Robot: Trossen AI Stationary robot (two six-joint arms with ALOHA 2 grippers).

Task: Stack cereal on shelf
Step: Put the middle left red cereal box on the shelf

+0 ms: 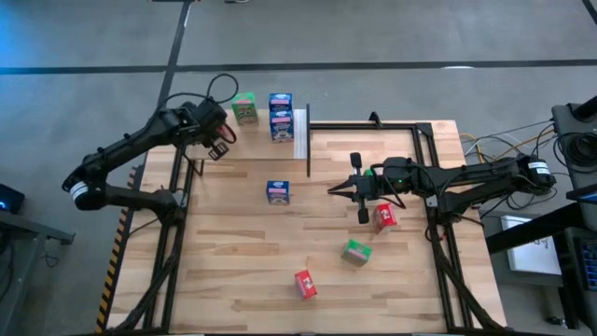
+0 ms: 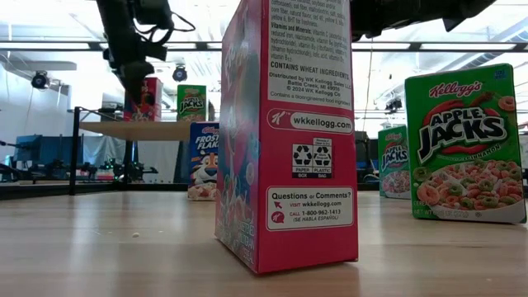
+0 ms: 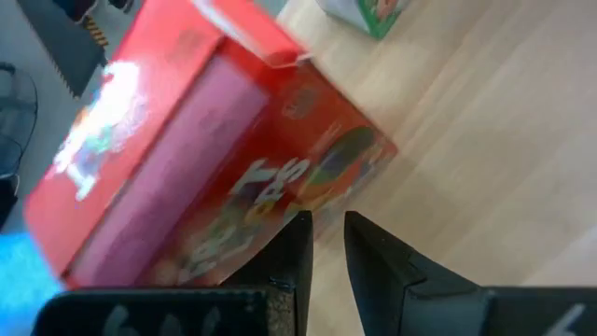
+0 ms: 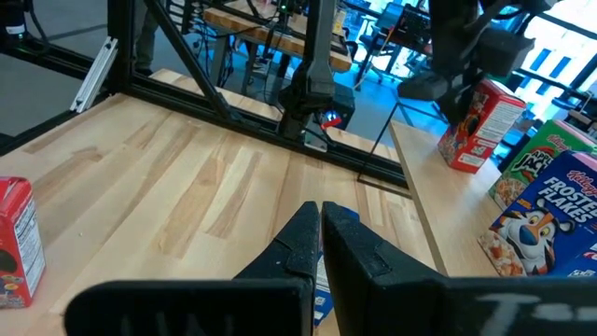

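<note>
A red cereal box (image 4: 478, 119) stands on the shelf (image 4: 435, 191) near its left end; it also fills the left wrist view as the red box (image 3: 215, 159). My left gripper (image 3: 326, 229) hangs slanting down just above it, its fingers a narrow gap apart with only pale wood showing between them. Farther along the shelf stand a green box (image 1: 245, 109) and two blue boxes (image 1: 281, 114), one behind the other. My right gripper (image 1: 333, 189) hovers level over the table's middle, shut and empty. My left gripper has one fingertip (image 3: 297, 229) in front of the red box's printed face near its lower edge (image 3: 317, 191). I cannot tell whether it touches the box. Nothing is between the fingers.
Loose boxes stand on the table: a blue one (image 1: 278, 192), a red one (image 1: 384, 217) below the right arm, a green one (image 1: 356, 252) and a red one (image 1: 305, 285) near the front. The shelf's white end strip (image 1: 300, 133) and a black upright (image 1: 309, 154) stand mid-table.
</note>
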